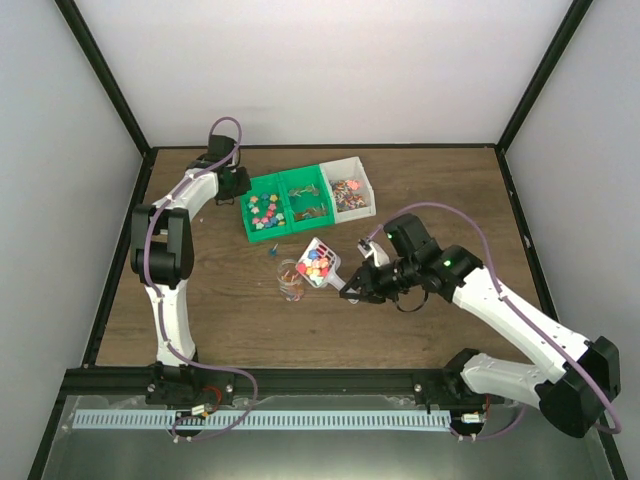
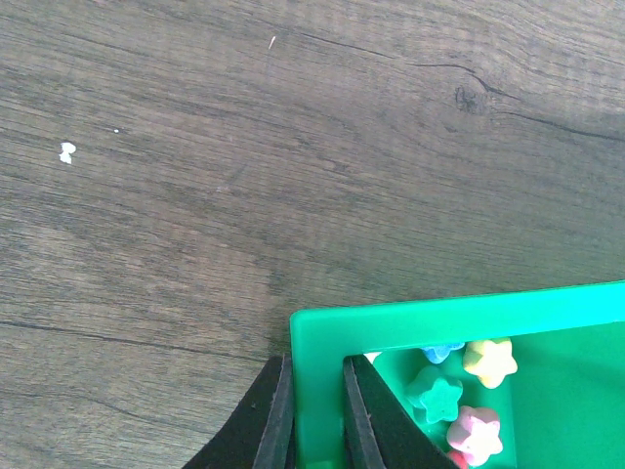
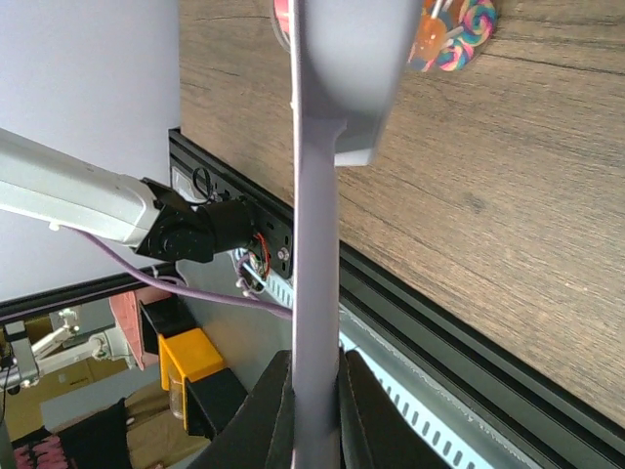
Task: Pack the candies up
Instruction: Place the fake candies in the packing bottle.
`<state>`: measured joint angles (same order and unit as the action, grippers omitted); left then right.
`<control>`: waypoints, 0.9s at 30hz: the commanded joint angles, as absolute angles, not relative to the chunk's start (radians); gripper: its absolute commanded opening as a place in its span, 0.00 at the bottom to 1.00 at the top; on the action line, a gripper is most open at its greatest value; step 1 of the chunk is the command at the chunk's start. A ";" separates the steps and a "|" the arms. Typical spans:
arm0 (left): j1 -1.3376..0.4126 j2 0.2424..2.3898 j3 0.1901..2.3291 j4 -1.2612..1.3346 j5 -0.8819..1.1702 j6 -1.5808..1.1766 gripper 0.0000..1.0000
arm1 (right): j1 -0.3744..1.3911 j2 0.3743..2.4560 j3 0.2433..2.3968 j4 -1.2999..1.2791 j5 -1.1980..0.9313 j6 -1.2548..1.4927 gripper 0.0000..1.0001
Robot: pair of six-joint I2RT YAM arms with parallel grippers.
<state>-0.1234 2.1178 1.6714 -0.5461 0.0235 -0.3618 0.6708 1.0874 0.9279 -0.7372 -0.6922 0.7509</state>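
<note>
My right gripper [image 1: 351,291] is shut on the handle of a white scoop [image 1: 320,262] loaded with small mixed-colour candies [image 1: 317,267]. It holds the scoop just right of a small clear jar [image 1: 291,280]. In the right wrist view the jaws [image 3: 315,357] clamp the handle [image 3: 314,234], and the scoop's underside hides its load. My left gripper [image 1: 243,190] is shut on the left wall of the green bin [image 2: 317,337]. Star-shaped candies [image 2: 437,393] lie inside the bin by the gripper [image 2: 317,363].
The green bin [image 1: 262,187] has a second compartment [image 1: 308,201] with other items. A white bin [image 1: 350,188] of wrapped sweets stands to its right. One small blue piece [image 1: 274,250] lies loose on the table. Swirled sweets [image 3: 456,31] show past the scoop.
</note>
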 commanded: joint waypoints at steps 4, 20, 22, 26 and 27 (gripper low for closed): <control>-0.129 2.151 1.632 -0.643 0.053 -0.358 0.04 | 0.733 1.122 1.032 -0.791 -0.630 0.727 0.01; -0.118 2.153 1.629 -0.639 0.073 -0.359 0.04 | 0.777 1.174 1.113 -0.862 -0.559 0.719 0.01; -0.117 2.155 1.628 -0.638 0.077 -0.359 0.04 | 0.776 1.184 1.138 -0.890 -0.549 0.709 0.01; -0.117 2.158 1.631 -0.637 0.080 -0.360 0.04 | 0.776 1.202 1.176 -0.924 -0.545 0.681 0.01; -0.117 2.156 1.632 -0.637 0.080 -0.360 0.04 | 0.775 1.206 1.184 -0.933 -0.545 0.674 0.01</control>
<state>-0.1200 2.1178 1.6714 -0.5457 0.0334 -0.3614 0.7685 1.1969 1.1141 -0.8894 -0.5625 0.7170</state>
